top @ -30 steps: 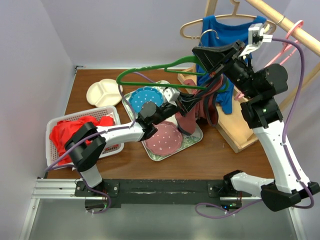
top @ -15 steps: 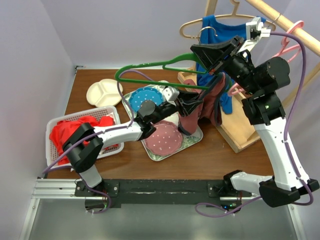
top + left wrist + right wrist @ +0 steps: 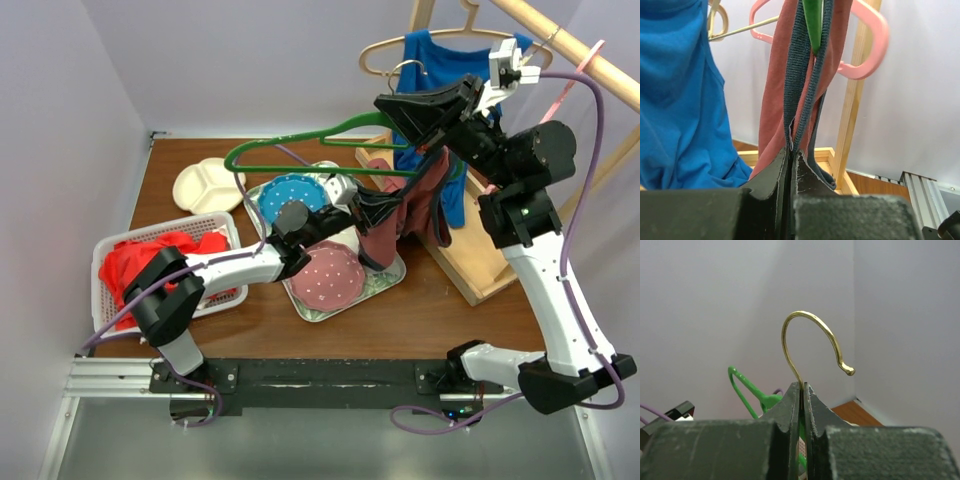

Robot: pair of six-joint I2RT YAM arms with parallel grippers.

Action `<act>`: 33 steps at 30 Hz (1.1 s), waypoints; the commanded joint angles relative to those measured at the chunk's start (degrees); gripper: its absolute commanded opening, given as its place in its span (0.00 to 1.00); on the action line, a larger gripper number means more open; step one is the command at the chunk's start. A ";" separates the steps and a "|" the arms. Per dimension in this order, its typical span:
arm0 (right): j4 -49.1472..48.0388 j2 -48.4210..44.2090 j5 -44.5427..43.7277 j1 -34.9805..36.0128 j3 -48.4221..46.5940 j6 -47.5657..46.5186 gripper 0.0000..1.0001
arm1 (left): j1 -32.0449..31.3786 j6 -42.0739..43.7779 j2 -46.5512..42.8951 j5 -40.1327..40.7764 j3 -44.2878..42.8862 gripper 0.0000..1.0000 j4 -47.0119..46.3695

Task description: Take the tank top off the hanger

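A green hanger (image 3: 300, 140) with a brass hook (image 3: 405, 68) is held in the air over the table. My right gripper (image 3: 395, 105) is shut on the hook's stem, as the right wrist view shows (image 3: 801, 387), with the hook (image 3: 810, 335) above the jaws. A dusty-red tank top with dark blue trim (image 3: 383, 235) hangs from the hanger's right end. My left gripper (image 3: 397, 210) is shut on its trimmed edge. In the left wrist view the fabric (image 3: 775, 90) runs up from the closed gripper (image 3: 791, 155) to the green hanger (image 3: 813, 20).
A blue top (image 3: 440, 60) on a wooden hanger and a pink hanger (image 3: 580, 70) hang on the wooden rack (image 3: 480, 270) at the right. A tray (image 3: 392, 275) of plates sits mid-table. A white basket (image 3: 228, 230) of red clothes and a cream divided plate (image 3: 208, 183) are at the left.
My right gripper has lifted the green hanger a little up and to the left. My left gripper has just closed on the tank top, which is drawn tighter.
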State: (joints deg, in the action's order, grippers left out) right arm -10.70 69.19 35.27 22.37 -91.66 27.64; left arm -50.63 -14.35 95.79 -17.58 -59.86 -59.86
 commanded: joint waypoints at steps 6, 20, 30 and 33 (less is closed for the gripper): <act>-2.57 -0.81 -2.03 0.30 2.18 1.02 0.00 | 0.09 3.09 -8.42 8.97 0.89 0.00 1.58; 8.93 -0.89 -27.25 0.31 -2.21 9.53 0.00 | 0.18 3.19 -9.30 9.76 -2.02 0.00 4.39; 16.50 -1.24 -38.60 0.39 -5.12 9.53 0.00 | 0.45 0.47 -6.85 15.03 -8.08 0.00 10.28; 15.36 -1.60 -38.26 0.31 -3.97 9.19 0.00 | 0.45 0.46 -6.41 15.04 -9.31 0.00 11.78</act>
State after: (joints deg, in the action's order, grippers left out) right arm 6.63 69.56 0.64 22.81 -95.92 35.70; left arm -50.63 -12.97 88.99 -4.71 -65.30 -47.37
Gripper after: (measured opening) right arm 0.029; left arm 0.037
